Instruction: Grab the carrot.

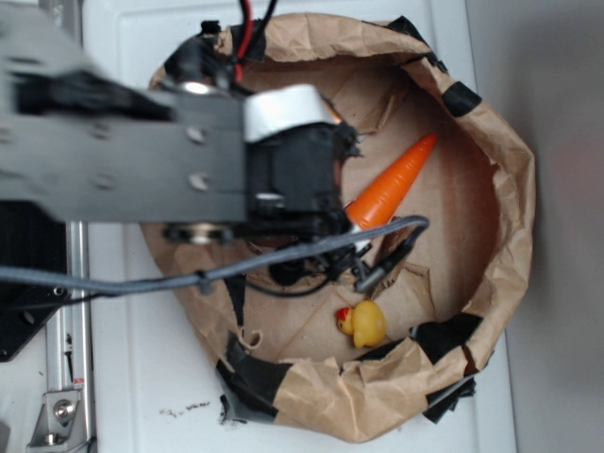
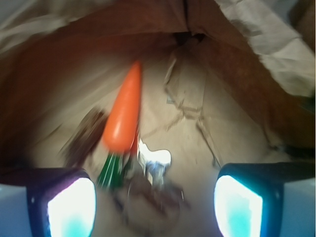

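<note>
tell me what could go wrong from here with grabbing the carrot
The carrot sits off-centre, below the open gripper and nearer one finger's side, so lowering straight down and closing might only clip its green stem end or push it aside. It looks glossy and tapered, so it may squirt out of a squeeze. In the exterior view a loose cable hangs inside the paper bag nest near the rubber duck and could snag.

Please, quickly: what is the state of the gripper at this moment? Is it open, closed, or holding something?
Gripper: open, holding nothing; the carrot lies below the spread fingers, nearer the left one, not yet clamped.
</note>
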### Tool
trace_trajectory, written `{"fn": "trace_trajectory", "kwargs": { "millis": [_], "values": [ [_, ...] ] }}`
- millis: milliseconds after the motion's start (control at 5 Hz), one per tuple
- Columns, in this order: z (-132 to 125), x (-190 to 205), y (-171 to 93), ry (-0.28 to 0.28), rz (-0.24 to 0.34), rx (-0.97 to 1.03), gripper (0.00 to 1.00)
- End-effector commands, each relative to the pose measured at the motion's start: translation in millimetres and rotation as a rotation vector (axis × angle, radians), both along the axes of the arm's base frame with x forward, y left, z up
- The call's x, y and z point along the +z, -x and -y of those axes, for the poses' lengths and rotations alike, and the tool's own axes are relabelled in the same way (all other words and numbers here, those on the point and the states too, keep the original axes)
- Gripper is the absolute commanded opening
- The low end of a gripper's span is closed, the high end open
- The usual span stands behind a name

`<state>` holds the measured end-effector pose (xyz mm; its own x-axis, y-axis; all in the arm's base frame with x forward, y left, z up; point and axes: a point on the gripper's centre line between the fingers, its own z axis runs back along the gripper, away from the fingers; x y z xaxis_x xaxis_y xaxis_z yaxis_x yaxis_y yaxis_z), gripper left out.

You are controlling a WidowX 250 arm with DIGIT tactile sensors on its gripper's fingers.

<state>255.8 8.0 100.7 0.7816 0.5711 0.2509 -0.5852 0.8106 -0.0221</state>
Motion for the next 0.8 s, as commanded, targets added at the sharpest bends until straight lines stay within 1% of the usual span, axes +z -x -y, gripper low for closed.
{"fn": "trace_trajectory", "kwargs": {
  "millis": [0, 200, 400, 600],
  "values": [
    [-27, -40, -66, 0.038, -0.046, 0.044, 1.0],
    [-25, -61, -85, 0.078, -0.079, -0.012, 1.0],
    [-19, -82, -84, 0.129, -0.152, -0.028, 1.0],
    [3, -84, -64, 0.161, -0.204, -0.093, 0.0]
  ]
}}
